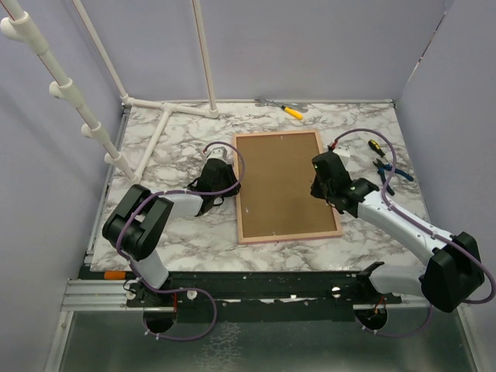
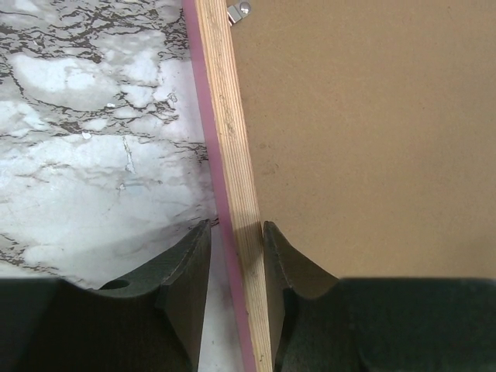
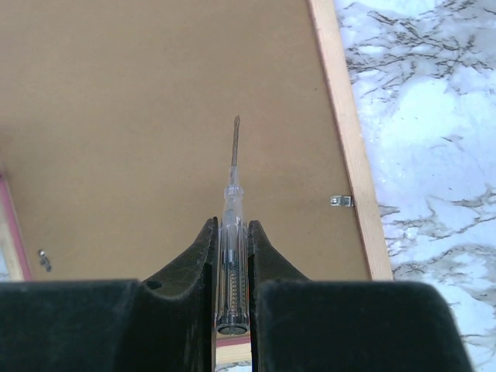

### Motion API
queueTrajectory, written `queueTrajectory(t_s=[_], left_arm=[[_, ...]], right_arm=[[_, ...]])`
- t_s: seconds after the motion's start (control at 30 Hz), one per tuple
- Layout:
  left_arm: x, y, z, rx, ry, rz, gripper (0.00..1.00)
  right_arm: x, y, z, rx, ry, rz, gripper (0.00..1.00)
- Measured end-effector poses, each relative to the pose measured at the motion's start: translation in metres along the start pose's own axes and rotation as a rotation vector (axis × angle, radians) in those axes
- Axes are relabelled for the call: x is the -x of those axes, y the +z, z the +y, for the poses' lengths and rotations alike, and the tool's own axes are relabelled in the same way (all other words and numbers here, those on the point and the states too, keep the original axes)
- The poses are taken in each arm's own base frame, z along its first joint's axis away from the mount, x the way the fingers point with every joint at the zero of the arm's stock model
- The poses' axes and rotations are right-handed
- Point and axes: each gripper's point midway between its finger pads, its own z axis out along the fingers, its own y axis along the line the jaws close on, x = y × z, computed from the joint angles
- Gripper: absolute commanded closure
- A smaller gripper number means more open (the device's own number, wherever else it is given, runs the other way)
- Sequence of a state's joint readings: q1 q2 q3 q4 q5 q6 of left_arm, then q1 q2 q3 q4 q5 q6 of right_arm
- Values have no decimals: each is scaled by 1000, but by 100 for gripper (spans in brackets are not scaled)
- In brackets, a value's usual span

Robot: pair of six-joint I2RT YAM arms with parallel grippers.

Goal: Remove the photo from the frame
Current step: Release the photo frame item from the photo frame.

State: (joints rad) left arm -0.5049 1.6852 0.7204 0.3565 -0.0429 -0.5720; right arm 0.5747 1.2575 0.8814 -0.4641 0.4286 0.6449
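- While the frame (image 1: 283, 182) is lying face down on the marble table (image 1: 194, 232), the left gripper (image 2: 236, 229) is straddling its left rail (image 2: 232, 139) with jaws narrowly parted. The inner finger is resting against the wood and a sliver of table is showing between the outer finger and the pink border, so it is bracing rather than clamping.
- The right gripper (image 3: 231, 225) is pinching a clear-handled screwdriver (image 3: 232, 194) between closed jaws and is holding the blade out over the brown fibreboard back (image 3: 139, 101).
- The blade tip is pointing at bare board, apart from the small metal tab (image 3: 341, 201) sitting at the right rail. A second tab (image 2: 239, 11) is showing further along the left rail.
- The photo is not showing in any view; presumably it is lying under the back, inside the frame.
- Judging by this, the step in hand is freeing the back, which the tabs appear to be holding in. The next move is calling for swinging the tip sideways to a tab and levering it aside while the left arm is steadying the frame.
- Farther off, blue-handled pliers (image 1: 391, 172) and a yellow-handled screwdriver (image 1: 293, 112) are lying on the table, with a white pipe stand (image 1: 167, 116) at the far left corner.
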Motion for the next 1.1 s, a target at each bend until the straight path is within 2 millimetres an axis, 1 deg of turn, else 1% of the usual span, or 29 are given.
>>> queueTrajectory(t_s=[0.03, 0.1, 0.17, 0.27, 0.33, 0.37, 0.43, 0.53, 0.57, 0.6, 0.63, 0.73, 0.87, 1.1], left_arm=[[0, 0, 0, 1, 0, 0, 67], [1, 0, 0, 3, 0, -1, 67], [1, 0, 0, 6, -2, -1, 67], [0, 0, 0, 6, -3, -1, 67], [0, 0, 0, 6, -3, -1, 67], [0, 0, 0, 6, -3, -1, 67], [0, 0, 0, 6, -3, -1, 67], [0, 0, 0, 6, -3, -1, 67], [0, 0, 0, 7, -3, -1, 67], [0, 0, 1, 9, -4, -2, 67], [1, 0, 1, 10, -5, -2, 68], [2, 0, 3, 22, -7, -8, 68], [6, -2, 11, 67, -9, -25, 68], [8, -4, 17, 104, -9, -39, 68]], right_arm=[[0, -2, 1, 10, -9, 3, 100], [-2, -7, 8, 67, -38, 22, 100], [-9, -14, 26, 186, -83, 66, 99], [-20, -28, 58, 395, -135, 131, 100], [-25, -36, 73, 493, -159, 158, 99], [-27, -38, 77, 521, -168, 166, 99], [-30, -37, 79, 532, -180, 179, 99], [-32, -26, 68, 448, -177, 189, 99], [-32, -22, 62, 406, -172, 190, 99], [-30, -16, 49, 318, -162, 181, 100], [-30, -15, 49, 313, -161, 181, 100], [-26, -9, 26, 171, -135, 162, 100], [-26, -6, 1, 35, -117, 148, 99], [-28, -7, -27, -115, -87, 133, 100]])
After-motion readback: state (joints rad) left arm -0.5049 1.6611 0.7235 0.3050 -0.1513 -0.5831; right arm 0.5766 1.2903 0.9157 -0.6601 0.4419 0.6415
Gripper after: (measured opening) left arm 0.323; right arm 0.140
